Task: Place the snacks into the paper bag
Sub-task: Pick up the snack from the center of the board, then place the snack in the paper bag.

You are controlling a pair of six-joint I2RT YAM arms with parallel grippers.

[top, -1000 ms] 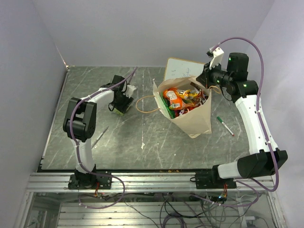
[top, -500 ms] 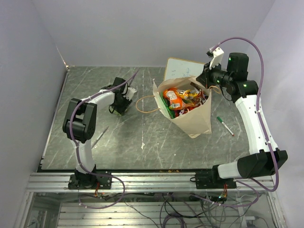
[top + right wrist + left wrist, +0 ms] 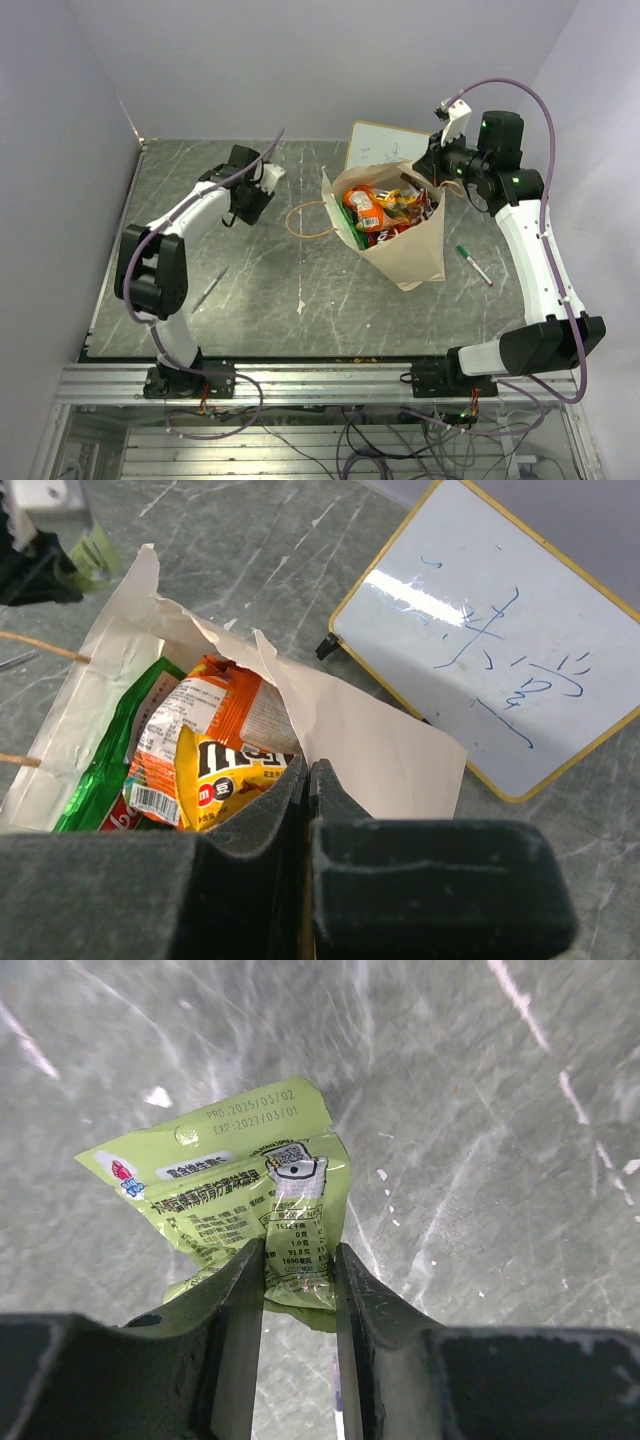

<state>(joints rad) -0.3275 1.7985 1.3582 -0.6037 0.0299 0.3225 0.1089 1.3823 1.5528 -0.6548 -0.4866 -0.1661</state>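
Green plastic fills the gap in our left pincer (image 3: pixel 298 1252), which is clamped on the lower edge of the lime-green snack packet (image 3: pixel 235 1185), seemingly lifted off the bench (image 3: pixel 480 1110), well left of the paper bag (image 3: pixel 410 250). Our right pincer (image 3: pixel 308 772) is pinched tight on the bag's rim, so its mouth stands open for this packet to join the orange and yellow packets (image 3: pixel 215 745) inside.
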